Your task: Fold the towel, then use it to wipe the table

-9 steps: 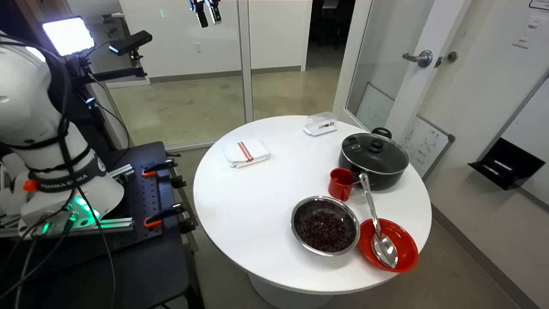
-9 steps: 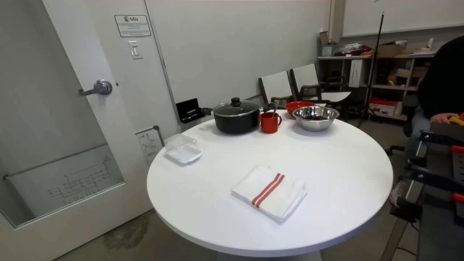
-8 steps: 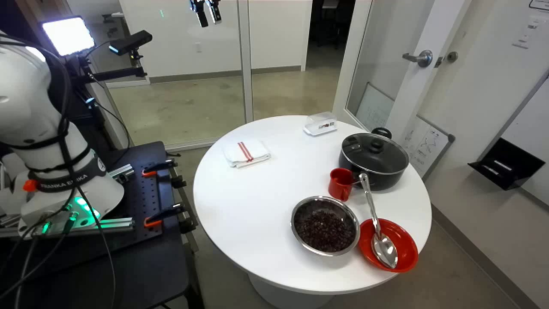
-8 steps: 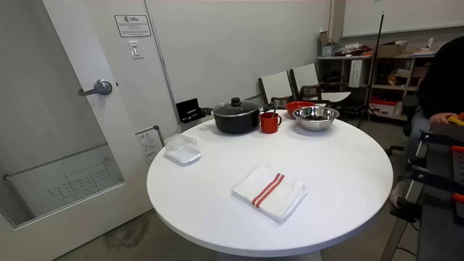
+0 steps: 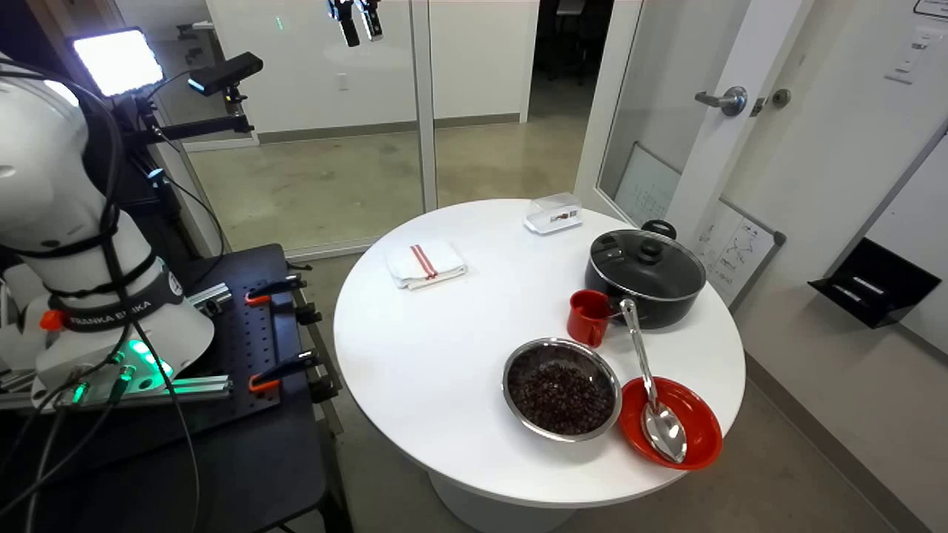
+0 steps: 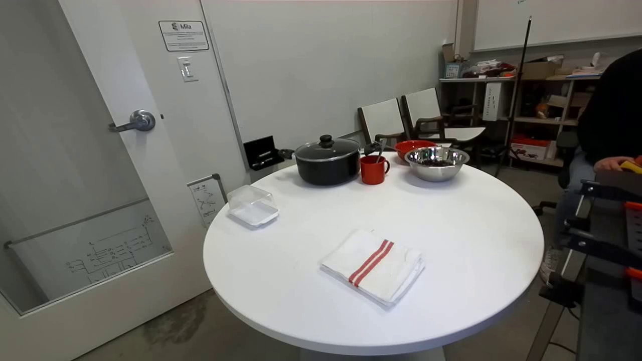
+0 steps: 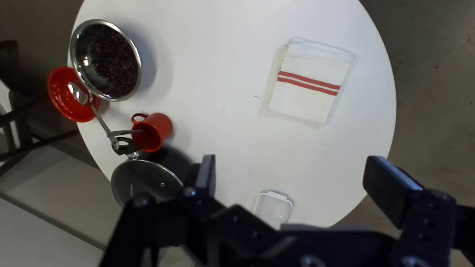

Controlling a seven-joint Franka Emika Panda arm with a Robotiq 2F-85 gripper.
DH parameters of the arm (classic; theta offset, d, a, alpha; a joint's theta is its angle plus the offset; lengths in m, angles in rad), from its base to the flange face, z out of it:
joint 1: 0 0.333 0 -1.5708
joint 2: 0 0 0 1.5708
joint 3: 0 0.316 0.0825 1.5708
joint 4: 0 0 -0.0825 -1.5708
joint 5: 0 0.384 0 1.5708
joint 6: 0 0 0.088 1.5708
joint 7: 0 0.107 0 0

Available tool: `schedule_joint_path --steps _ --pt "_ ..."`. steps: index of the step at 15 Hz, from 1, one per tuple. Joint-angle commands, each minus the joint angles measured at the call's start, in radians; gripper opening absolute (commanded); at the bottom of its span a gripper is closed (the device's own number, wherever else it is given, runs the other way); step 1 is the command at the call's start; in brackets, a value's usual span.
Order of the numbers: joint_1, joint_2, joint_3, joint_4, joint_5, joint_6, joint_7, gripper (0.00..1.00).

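“Wrist view, please: beginning from the left, what is before you?”

“At the far left I see a red bowl (image 7: 58,92) with a metal spoon (image 7: 78,94) resting in it. Just beside it is a steel bowl (image 7: 84,63), which contains many small dark pieces (image 7: 115,59).”

“And after these two?”

“There comes a lidded black pot (image 7: 146,176), and near it a red mug (image 7: 162,126), which both exterior views show upright. One finger (image 7: 206,174) of my jaws appears close to the pot in this view.”

“And further to the right?”

“Low in the view there is a clear box (image 7: 274,207), partly hidden behind my jaws. Then comes the towel (image 7: 310,81). It lies flat and folded on the white bench (image 7: 222,74), with two red stripes across it, well apart from the bowls.”

“In what state are your jaws?”

“They are released. The second finger is at the right side, and between the two there is a wide space. In an exterior view, my fingertips (image 5: 349,33) are at the upper edge, high above the bench; there also they stand separated, and well apart from the towel.”
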Motion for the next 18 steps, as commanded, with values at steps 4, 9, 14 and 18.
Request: schedule_joint_path --steps 4,9,14,18 --pt "0.032 0.006 -0.026 0.002 -0.014 -0.004 0.012 1.00" --pt "-0.045 0.093 -0.030 0.081 -0.085 -0.017 0.176 1.00" --pt "-0.108 0.277 -0.126 0.237 -0.050 -0.067 0.260 1.00" --pt "-0.132 0.453 -0.230 0.362 -0.038 -0.133 0.277 1.00"
